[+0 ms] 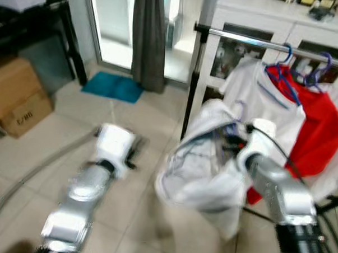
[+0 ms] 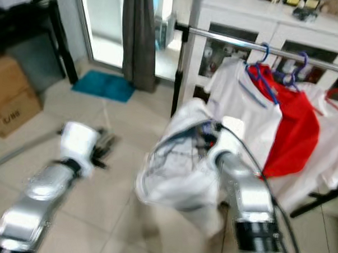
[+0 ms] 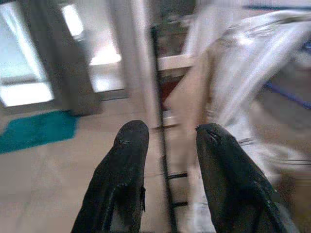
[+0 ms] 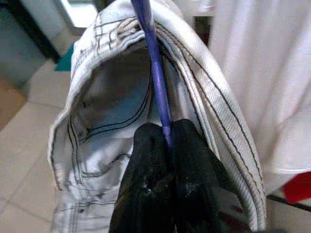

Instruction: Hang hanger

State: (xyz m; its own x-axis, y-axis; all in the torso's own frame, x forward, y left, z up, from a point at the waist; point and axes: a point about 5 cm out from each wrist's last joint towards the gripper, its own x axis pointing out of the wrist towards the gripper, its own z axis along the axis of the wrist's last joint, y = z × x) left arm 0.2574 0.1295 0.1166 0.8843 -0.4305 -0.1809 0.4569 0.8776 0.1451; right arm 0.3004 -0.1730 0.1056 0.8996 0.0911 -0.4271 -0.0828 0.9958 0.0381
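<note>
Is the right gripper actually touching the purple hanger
Touching. The right wrist view shows the right gripper closed with its black fingers pinching the purple hanger.

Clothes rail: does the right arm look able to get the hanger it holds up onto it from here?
Probably yes. The right end effector, shut on the purple hanger, sits below the clothes rail, nothing between them.

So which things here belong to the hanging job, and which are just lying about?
Job:
- purple hanger, pinched in right gripper
- pale garment draped on it
- clothes rail

Lying about:
- cardboard box
- teal mat
- white cabinet
- left gripper, open, idle
</note>
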